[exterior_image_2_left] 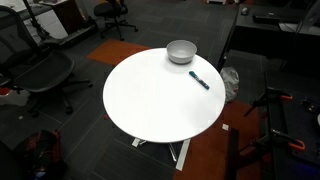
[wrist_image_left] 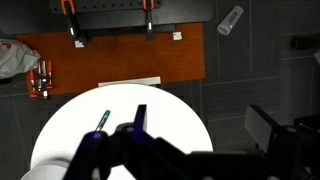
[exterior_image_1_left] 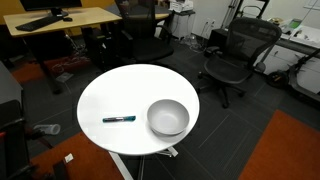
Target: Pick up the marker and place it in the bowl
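The marker (exterior_image_1_left: 119,119), slim with a blue-teal body and a black end, lies flat on the round white table (exterior_image_1_left: 120,85), just beside the bowl (exterior_image_1_left: 168,117). The bowl is round, light grey-white and empty. Both also show in the other exterior view, the marker (exterior_image_2_left: 199,80) near the table edge and the bowl (exterior_image_2_left: 181,51) at the far edge. In the wrist view the marker (wrist_image_left: 102,121) lies on the tabletop left of my gripper (wrist_image_left: 200,125). The gripper is high above the table, with its jaws wide apart and nothing between them. The arm is not in either exterior view.
Black office chairs (exterior_image_1_left: 237,52) stand around the table, with a wooden desk (exterior_image_1_left: 60,18) behind. Another chair (exterior_image_2_left: 40,75) stands near the table edge. An orange-brown floor mat (wrist_image_left: 120,55) lies beyond the table, with a bottle (wrist_image_left: 230,20) on the dark floor.
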